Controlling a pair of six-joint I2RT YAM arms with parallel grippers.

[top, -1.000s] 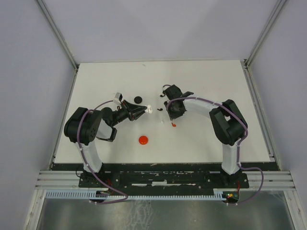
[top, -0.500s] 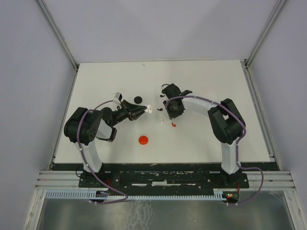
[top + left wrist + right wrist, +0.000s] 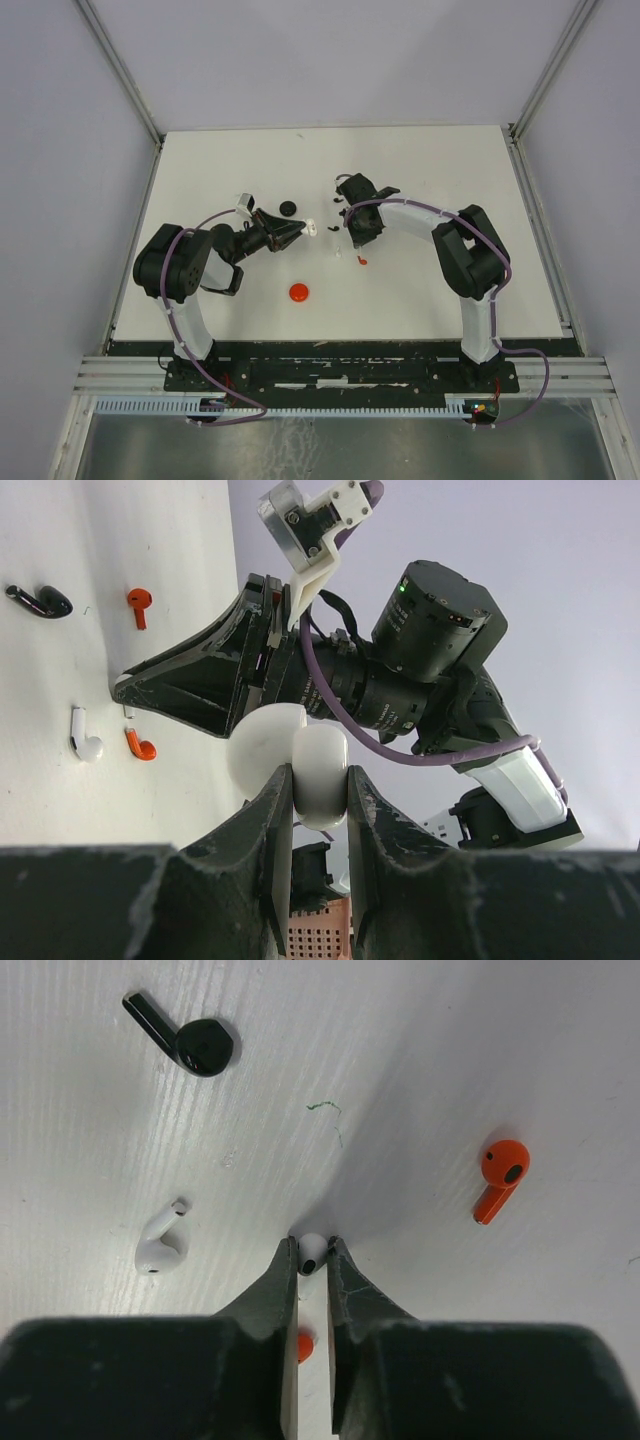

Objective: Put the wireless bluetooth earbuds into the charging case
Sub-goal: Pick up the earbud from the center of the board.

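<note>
My left gripper (image 3: pixel 320 777) is shut on a round white charging case (image 3: pixel 318 762), held above the table with its lid half open; the top view shows it as a white speck (image 3: pixel 313 228). Pointing down at the table, my right gripper (image 3: pixel 313 1247) has its fingertips closed on a white earbud (image 3: pixel 313 1253). Around it lie a second white earbud (image 3: pixel 160 1245), a black earbud (image 3: pixel 196 1044) and a red earbud (image 3: pixel 498 1175). Another red earbud (image 3: pixel 304 1345) shows under the fingers. In the top view my right gripper (image 3: pixel 353 240) is just right of the case.
A red round case (image 3: pixel 299 292) lies near the table's middle. A black round case (image 3: pixel 289 208) sits behind my left gripper. Another black earbud (image 3: pixel 339 200) lies just left of the right wrist. The table's right edge (image 3: pixel 540 250) is far off.
My right gripper's jaws have narrowed onto the white earbud, and that arm has shifted slightly. The left arm and the white case have not moved.
</note>
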